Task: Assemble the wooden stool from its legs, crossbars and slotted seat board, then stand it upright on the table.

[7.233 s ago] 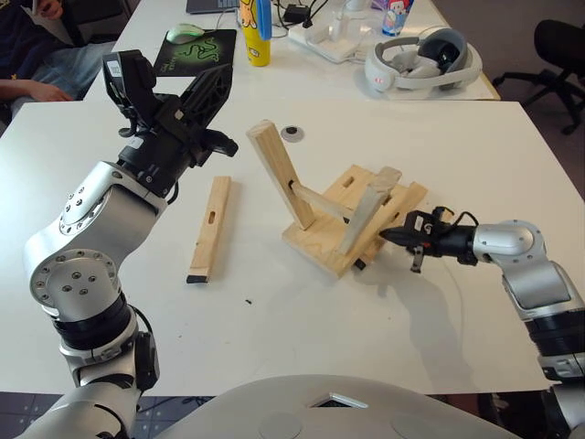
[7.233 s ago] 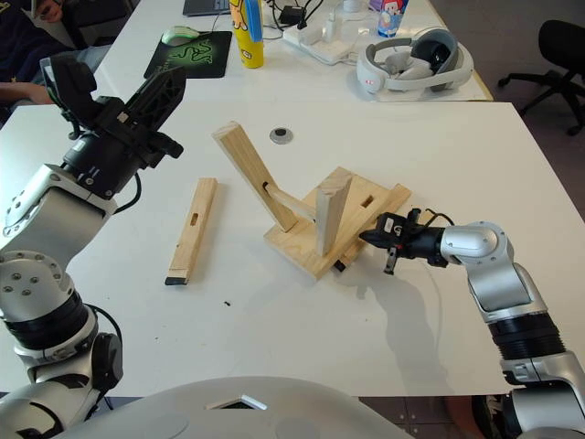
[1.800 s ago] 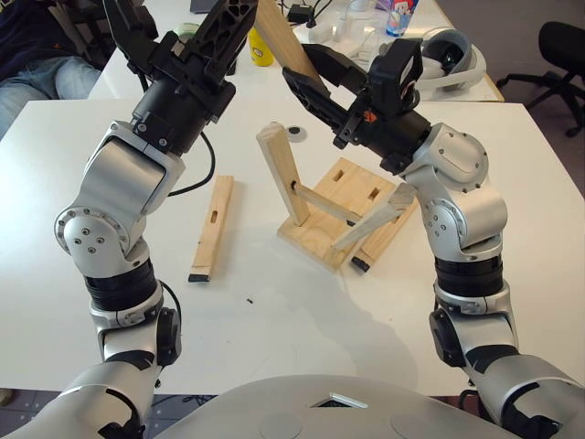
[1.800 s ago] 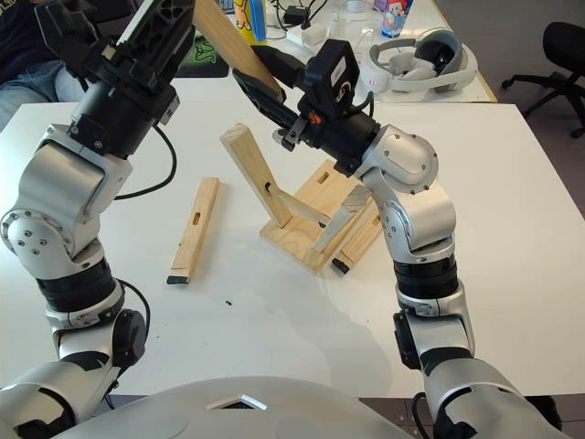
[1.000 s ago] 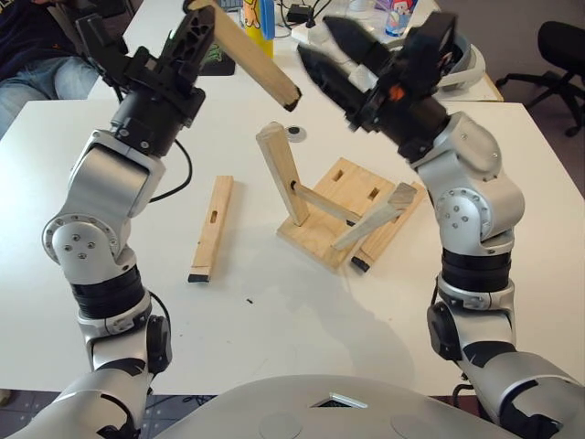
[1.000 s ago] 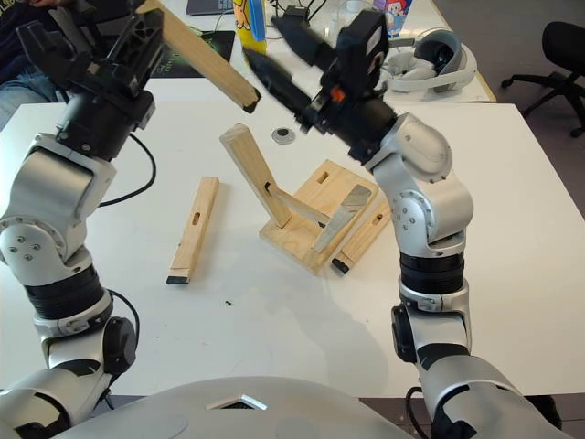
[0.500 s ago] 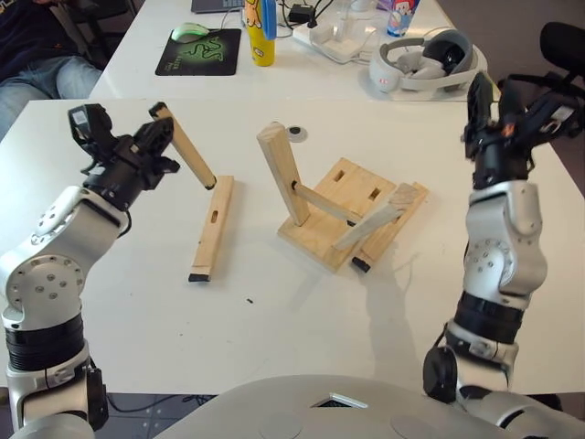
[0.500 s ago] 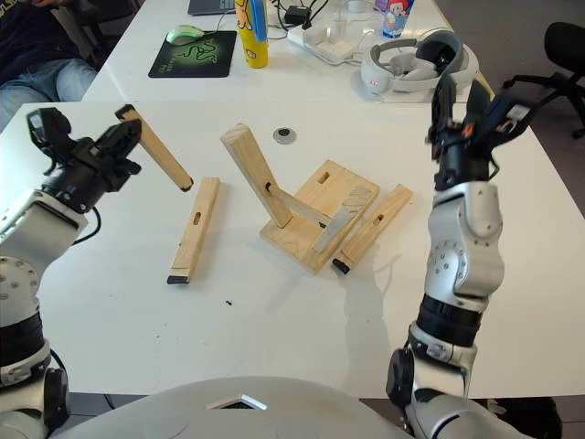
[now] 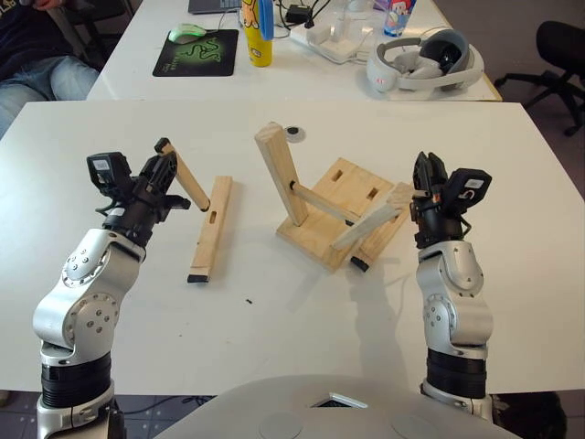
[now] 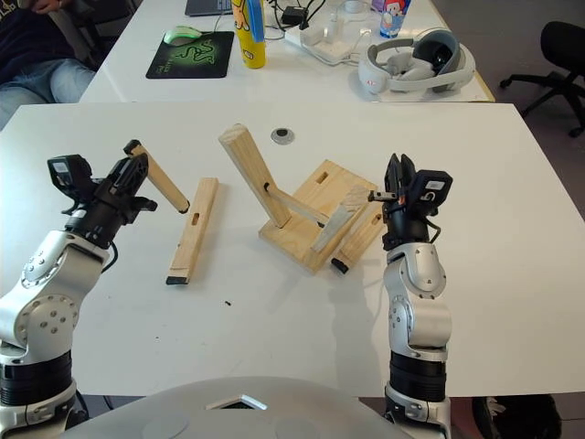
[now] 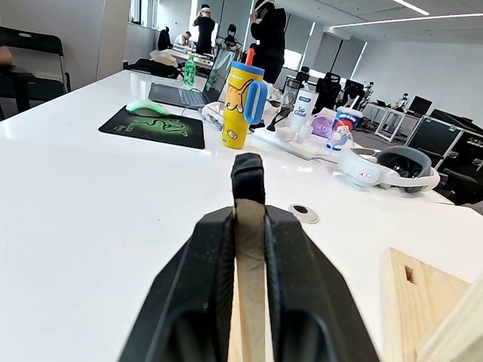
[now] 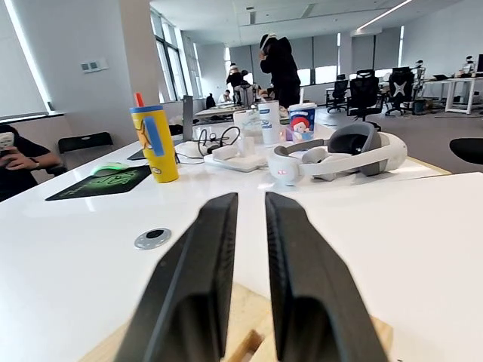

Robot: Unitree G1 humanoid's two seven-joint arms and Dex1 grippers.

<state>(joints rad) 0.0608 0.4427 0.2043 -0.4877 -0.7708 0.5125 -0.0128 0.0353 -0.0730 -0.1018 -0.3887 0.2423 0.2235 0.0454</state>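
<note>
1. We see a white tabletop point(image 9: 292, 311) with a round grommet point(image 9: 293, 133) near its far edge.
2. The seat board point(image 9: 340, 186) lies flat at its middle, slots up.
3. A tilted leg point(image 9: 279, 174) stands in the board, and a crossbar point(image 9: 322, 203) runs from its side toward a leaning leg point(image 10: 340, 220).
4. An edge leg point(image 10: 361, 241) lies along the board's right side, its black foot nearest us.
5. A loose leg point(image 9: 210, 229) lies flat to the left, apart from the board.
6. The left end effector point(image 11: 248, 219) is clamped on a held crossbar point(image 9: 190, 183), which is tilted above the tabletop just left of the loose leg.
7. The right end effector point(image 12: 251, 197) sits by the board's right side, its fingers almost together with nothing between them.
8. A second tabletop point(image 9: 302, 78) behind carries a mouse pad point(image 9: 196, 50), a mouse point(image 9: 186, 35), a yellow cup point(image 9: 259, 32) and a headset point(image 9: 425, 59).
9. A chair point(image 9: 559, 41) stands at the far right.
10. The room is an open office with ceiling lights point(image 12: 385, 13).
</note>
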